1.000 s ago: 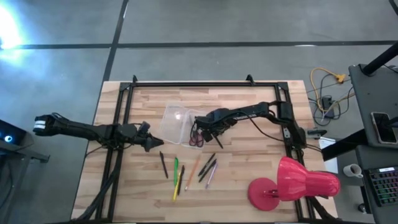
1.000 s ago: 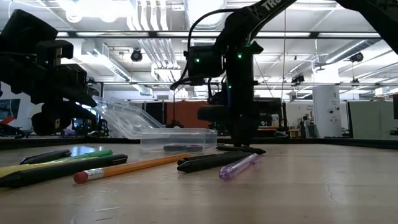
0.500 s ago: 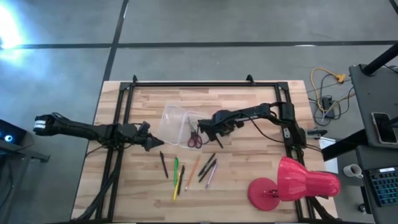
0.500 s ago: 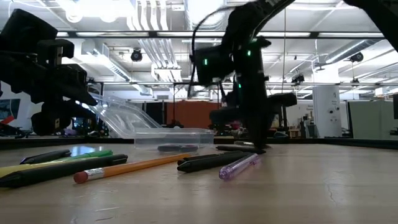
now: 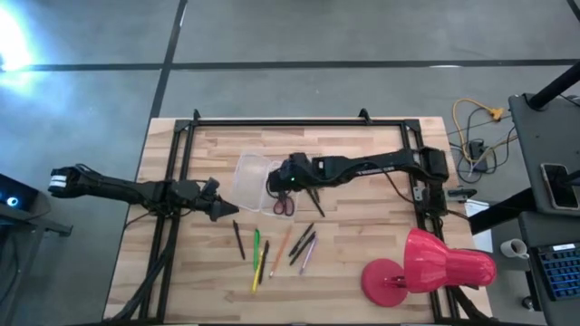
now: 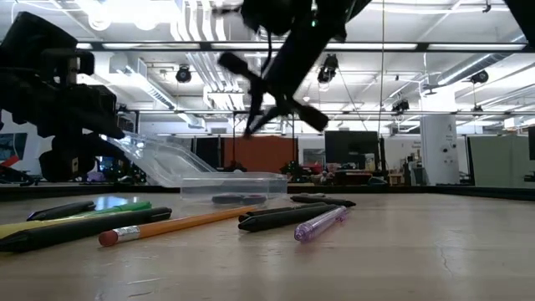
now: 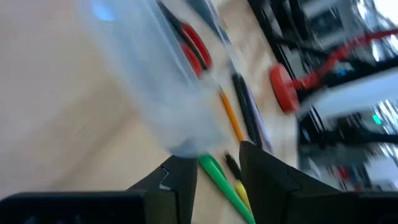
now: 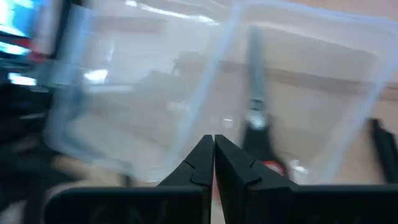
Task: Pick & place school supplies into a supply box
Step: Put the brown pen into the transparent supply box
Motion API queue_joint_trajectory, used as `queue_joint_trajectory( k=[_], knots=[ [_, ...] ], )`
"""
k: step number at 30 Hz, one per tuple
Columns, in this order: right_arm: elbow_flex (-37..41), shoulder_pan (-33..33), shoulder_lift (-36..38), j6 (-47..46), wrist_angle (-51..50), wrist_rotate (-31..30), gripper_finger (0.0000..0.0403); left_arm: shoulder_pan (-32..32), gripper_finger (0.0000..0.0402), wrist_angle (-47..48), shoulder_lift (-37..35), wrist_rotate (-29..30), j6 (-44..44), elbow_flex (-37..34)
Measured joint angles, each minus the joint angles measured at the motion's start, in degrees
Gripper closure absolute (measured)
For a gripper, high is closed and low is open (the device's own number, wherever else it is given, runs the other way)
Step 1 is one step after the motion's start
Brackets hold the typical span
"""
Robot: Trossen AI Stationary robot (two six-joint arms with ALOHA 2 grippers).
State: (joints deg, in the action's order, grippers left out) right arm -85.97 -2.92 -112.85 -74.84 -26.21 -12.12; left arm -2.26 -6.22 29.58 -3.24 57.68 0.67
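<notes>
Since a second ago, the right gripper [image 5: 276, 180] has swung left over the one clear box [image 5: 256, 177], jaws clenched empty. One pair of scissors [image 5: 284, 205] lies in it, about seven pens and pencils [image 5: 272, 250] nearer. Left gripper [image 5: 227, 209] waits left, jaws parted.

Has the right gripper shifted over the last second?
Yes. In the high view the right gripper has moved left, from the right end of the clear plastic supply box to over the small red-handled scissors in it, and it is now shut and empty.
</notes>
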Motion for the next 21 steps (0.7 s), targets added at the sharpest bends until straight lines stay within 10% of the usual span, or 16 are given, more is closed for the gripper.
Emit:
queue_joint_trajectory(
  k=[11,21],
  knots=[
    [-1.08,1.09,-0.71,8.69,-1.48,2.26,0.0395,-7.0,0.0297,3.63,0.02,-5.76,-7.25,1.34],
    [-6.8,1.18,-0.1,29.86,-10.18,2.98,0.0394,-13.97,0.0297,25.39,3.82,-5.78,-37.88,13.73]
  ],
)
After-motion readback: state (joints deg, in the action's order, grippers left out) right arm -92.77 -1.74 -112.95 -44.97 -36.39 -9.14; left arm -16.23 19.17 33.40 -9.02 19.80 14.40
